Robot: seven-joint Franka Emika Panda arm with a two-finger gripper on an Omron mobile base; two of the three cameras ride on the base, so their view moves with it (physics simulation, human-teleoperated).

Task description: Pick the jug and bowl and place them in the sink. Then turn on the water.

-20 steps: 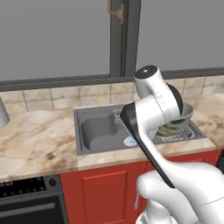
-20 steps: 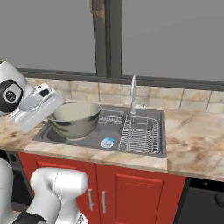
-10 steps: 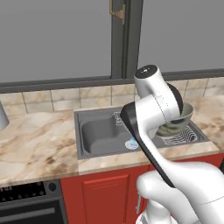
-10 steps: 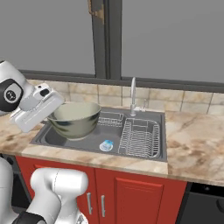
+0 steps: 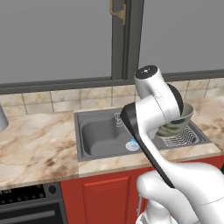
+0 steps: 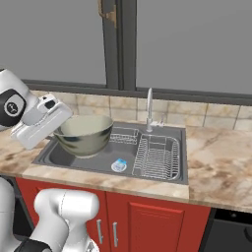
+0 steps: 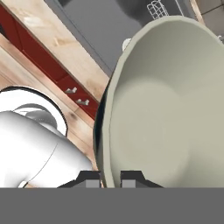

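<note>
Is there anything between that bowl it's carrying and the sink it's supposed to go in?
Nothing visible blocks it. The gripper holds the bowl by its rim, over the sink; the basin below looks bare, and the wire rack sits off to one side.

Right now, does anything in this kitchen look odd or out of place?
Only the bowl: it hangs in the air above the sink, pinched by its rim in the pincer. Nothing looks spilled or broken, and no water runs from the faucet.

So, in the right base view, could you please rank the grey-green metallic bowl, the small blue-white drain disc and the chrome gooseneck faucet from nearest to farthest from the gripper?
1. Grey-green metallic bowl: its rim clamped in the gripper, over the basin's left.
2. Blue-white drain disc: basin floor, beside the bowl.
3. Chrome gooseneck faucet: back rim, farthest.
</note>
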